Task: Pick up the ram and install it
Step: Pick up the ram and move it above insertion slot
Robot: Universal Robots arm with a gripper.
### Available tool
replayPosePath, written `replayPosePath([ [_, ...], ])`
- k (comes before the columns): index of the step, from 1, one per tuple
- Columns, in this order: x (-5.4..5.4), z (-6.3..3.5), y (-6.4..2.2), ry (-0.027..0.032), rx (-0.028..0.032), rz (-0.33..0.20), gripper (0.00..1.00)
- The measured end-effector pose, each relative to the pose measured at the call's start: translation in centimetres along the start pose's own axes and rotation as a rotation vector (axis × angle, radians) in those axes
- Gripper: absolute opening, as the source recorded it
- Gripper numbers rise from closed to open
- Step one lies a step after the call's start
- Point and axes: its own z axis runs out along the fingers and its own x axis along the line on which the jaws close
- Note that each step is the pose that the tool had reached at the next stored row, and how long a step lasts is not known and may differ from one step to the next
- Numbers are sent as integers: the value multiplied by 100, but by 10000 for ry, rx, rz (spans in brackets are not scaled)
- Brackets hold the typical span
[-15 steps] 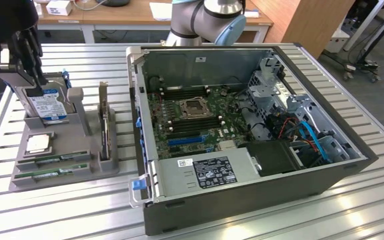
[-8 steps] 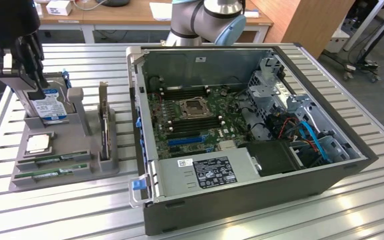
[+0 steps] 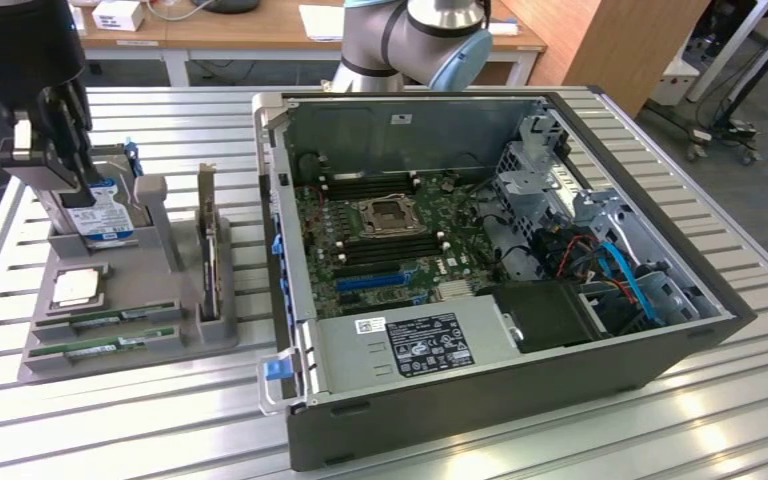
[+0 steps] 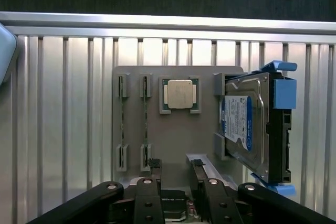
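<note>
The black gripper [image 4: 176, 163] hangs half open and empty over the grey plastic holder [image 4: 205, 129] on the ribbed metal table [image 4: 63, 119]. Two long thin green ram sticks [image 4: 145, 114] sit in narrow slots along the holder's edge, beside the square silver processor [image 4: 179, 94].

End effector [image 4: 176, 163] downward, half open

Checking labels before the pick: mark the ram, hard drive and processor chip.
ram [image 3: 97, 347]: exterior view, green face of the stick closest to the camera.
hard drive [image 4: 239, 121]: wrist view, its blue-and-white label.
processor chip [image 4: 179, 94]: wrist view, middle of its metal lid.
</note>
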Motion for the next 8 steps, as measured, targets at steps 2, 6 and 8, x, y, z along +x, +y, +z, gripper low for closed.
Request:
replayPosePath([
  [2,0,22,-1,1,-1,0,36],
  [6,1,67,-3,0,-1,0,36],
  [8,2,92,-4,1,-1,0,36],
])
